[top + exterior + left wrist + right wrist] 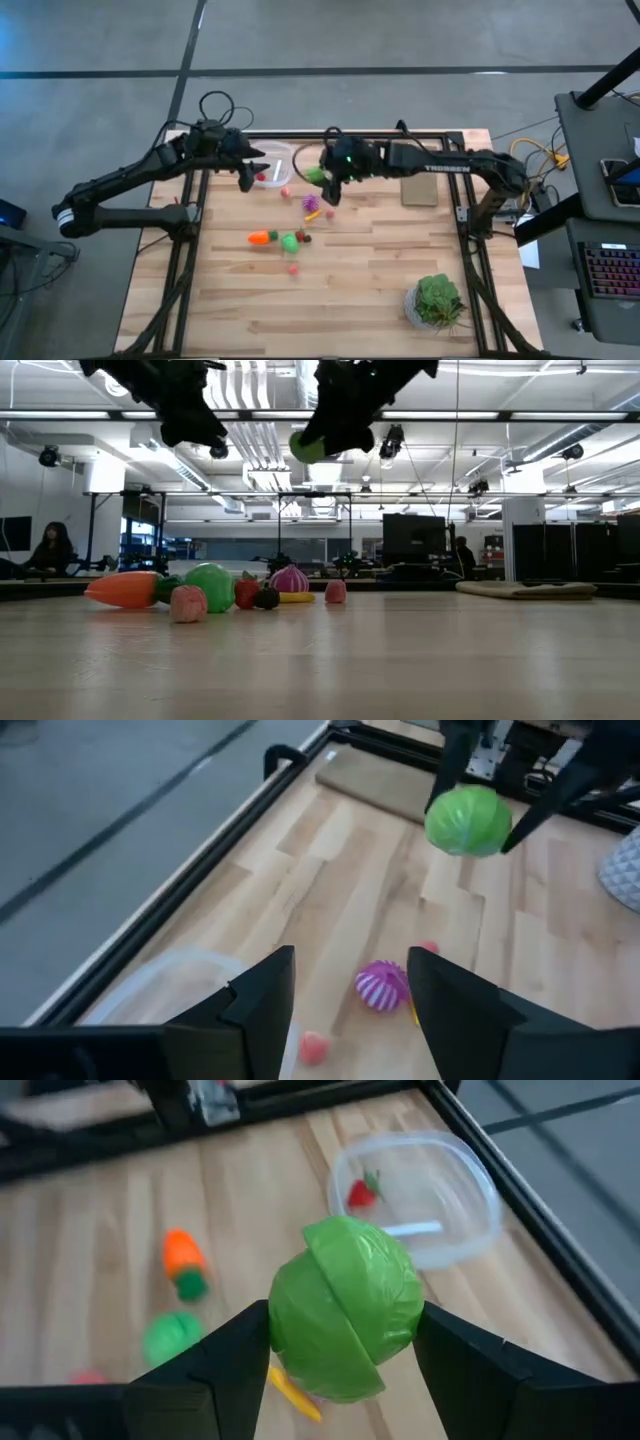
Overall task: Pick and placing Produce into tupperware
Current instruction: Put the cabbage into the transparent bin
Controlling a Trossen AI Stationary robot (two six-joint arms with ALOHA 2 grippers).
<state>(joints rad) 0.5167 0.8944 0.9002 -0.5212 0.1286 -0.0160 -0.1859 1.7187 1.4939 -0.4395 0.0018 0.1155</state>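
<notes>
My right gripper (324,183) is shut on a green cabbage-like ball (345,1308) and holds it high over the table, near the clear tupperware (276,164). A red strawberry piece (362,1192) lies inside the tupperware. My left gripper (345,1005) is open and hovers high over the tupperware, touching nothing. On the wood lie an orange carrot (260,238), a second green ball (290,241), a purple bumpy piece (311,203), a yellow bit (313,215) and small red pieces (285,192). My right gripper pinches the green ball between its two fingers, one finger (235,1355) on each of its opposite sides (285,1330). The fingers come from above. The ball is lifted clear, high above the table (305,447).
A flat tan board (420,190) lies at the table's far right. A leafy plant in a white pot (436,300) stands near the right near corner. Black frame rails (190,250) run along the table's edges. Bare wood (250,310) spreads across the near half.
</notes>
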